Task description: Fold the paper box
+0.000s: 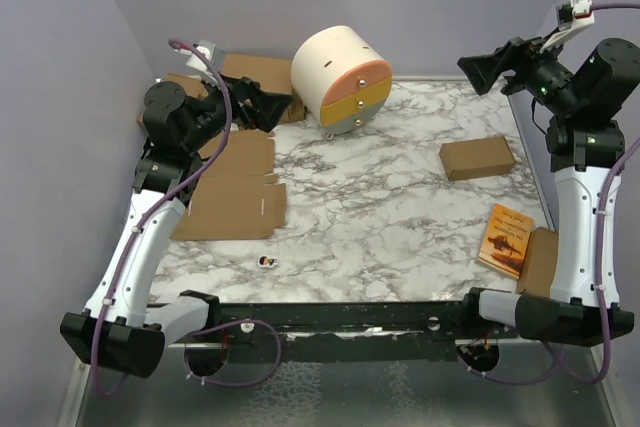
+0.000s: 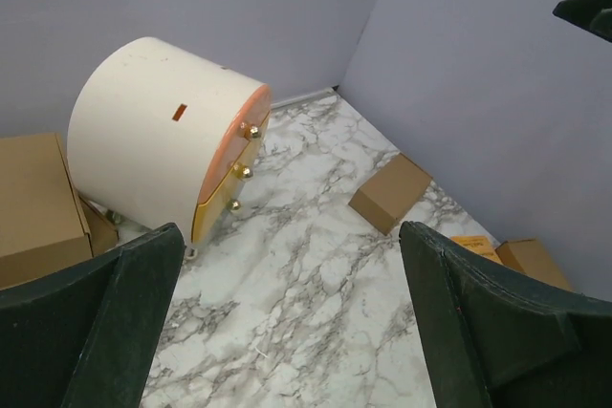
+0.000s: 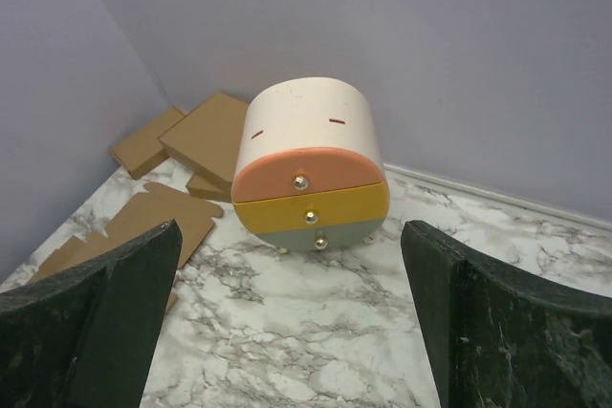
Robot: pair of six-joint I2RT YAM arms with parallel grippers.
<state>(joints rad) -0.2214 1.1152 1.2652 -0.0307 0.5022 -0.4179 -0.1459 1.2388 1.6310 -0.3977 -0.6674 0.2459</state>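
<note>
The paper box [image 1: 236, 190] lies as a flat brown die-cut sheet on the left of the marble table, partly under my left arm. Its notched edge also shows in the right wrist view as the paper box [image 3: 148, 220]. My left gripper [image 1: 274, 107] hangs above the sheet's far end, jaws wide open and empty [image 2: 287, 332], facing the table's middle. My right gripper [image 1: 482, 71] is raised over the far right corner, open and holding nothing [image 3: 287, 332]. Neither gripper touches the sheet.
A round cream drawer unit [image 1: 343, 79] stands at the back centre, with larger brown cartons [image 1: 262, 73] behind it to the left. A small brown carton [image 1: 477, 157] lies right of centre. An orange book [image 1: 505, 239] and another carton [image 1: 540, 259] sit near the right arm. A tiny round object [image 1: 266, 262] lies at the front.
</note>
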